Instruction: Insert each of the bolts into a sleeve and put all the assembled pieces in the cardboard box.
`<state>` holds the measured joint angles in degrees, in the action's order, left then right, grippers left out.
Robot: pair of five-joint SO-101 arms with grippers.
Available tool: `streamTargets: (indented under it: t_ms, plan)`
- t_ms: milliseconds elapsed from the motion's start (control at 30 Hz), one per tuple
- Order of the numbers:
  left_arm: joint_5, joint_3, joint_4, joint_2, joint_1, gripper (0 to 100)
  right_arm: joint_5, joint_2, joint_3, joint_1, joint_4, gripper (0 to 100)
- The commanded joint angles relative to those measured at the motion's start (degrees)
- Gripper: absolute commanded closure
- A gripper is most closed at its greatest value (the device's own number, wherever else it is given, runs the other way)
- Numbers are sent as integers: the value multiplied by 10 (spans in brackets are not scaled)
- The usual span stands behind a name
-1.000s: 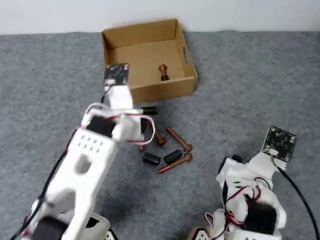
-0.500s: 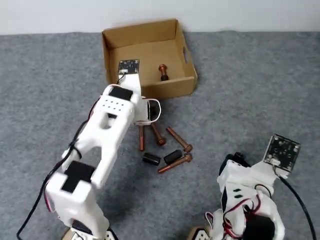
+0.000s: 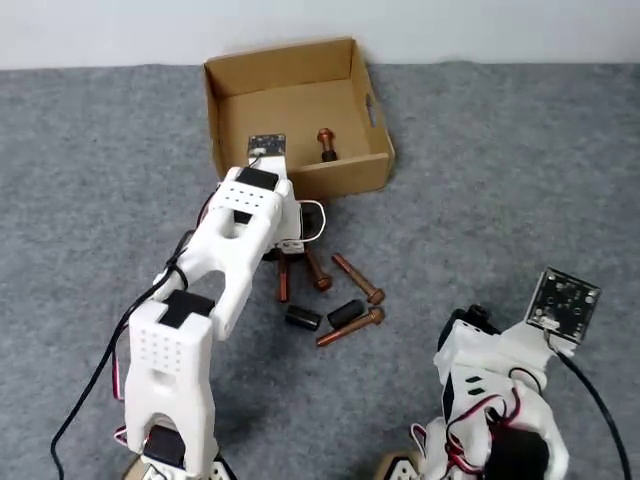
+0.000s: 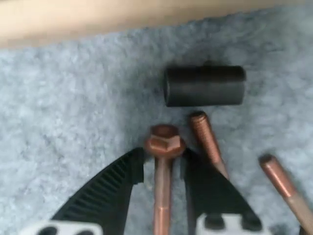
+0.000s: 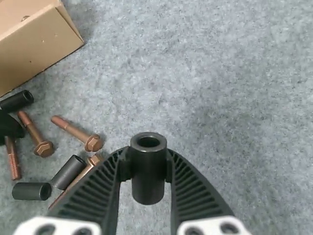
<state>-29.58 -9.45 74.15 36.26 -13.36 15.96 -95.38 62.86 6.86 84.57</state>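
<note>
Left gripper [image 4: 164,161]: jaws standing apart, straddling the shank of a copper bolt [image 4: 163,196] that is lying on the grey mat [image 3: 500,180] just near of the cardboard box [image 3: 330,178].
Right gripper [image 5: 148,155]: clamping a black sleeve [image 5: 147,183] at near right.
Assembled piece [image 3: 326,145]: lying in the box.

Bolts cut off at the edge
The bolt [image 4: 163,188] inside the left claw [image 4: 163,157] loses its shank end at the border, and the outer bolt [image 4: 287,190] loses its head end
</note>
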Motion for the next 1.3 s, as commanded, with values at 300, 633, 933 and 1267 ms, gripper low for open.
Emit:
streamTargets:
  t_ms: [300,633,933,1267]
  plan:
    - [-47,-109,86,-70,6,996,-5,-3,-4,1,-12,991]
    - [-7,-114,185,-301,8,996,-5,-45,14,0,-8,991]
    - [-6,-102,233,-473,4,996,-3,-84,24,-108,-7,991]
    - [50,158,159,-753,8,996,-2,-84,23,-217,-14,991]
